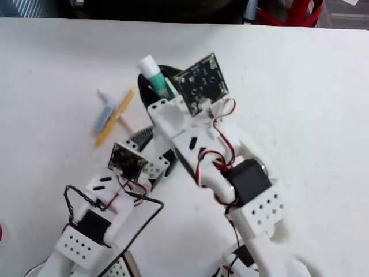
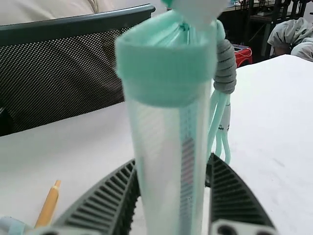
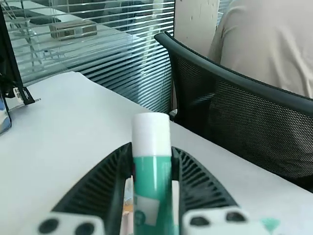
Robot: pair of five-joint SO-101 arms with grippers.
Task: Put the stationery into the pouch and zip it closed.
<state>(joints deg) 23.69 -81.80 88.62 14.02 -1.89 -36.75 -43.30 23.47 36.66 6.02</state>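
Surface (image 1: 311, 86) of white carries two robot arms, the left arm (image 1: 95, 222) with jaws closed on an upright, mint-rimmed translucent pouch (image 2: 164, 147), the right arm (image 1: 242, 190) with jaws clamped on a green, white-capped glue stick (image 3: 152, 161), while a yellow pen (image 1: 123, 105) lies flat on it near the left arm.

Glue stick (image 3: 152, 176) clamped in the right gripper (image 3: 152, 151).
Its white cap pokes past the black ribbed fingers (image 3: 98, 191), green body between them; white table (image 3: 63, 127) beneath, black mesh chair (image 3: 234, 112) behind.
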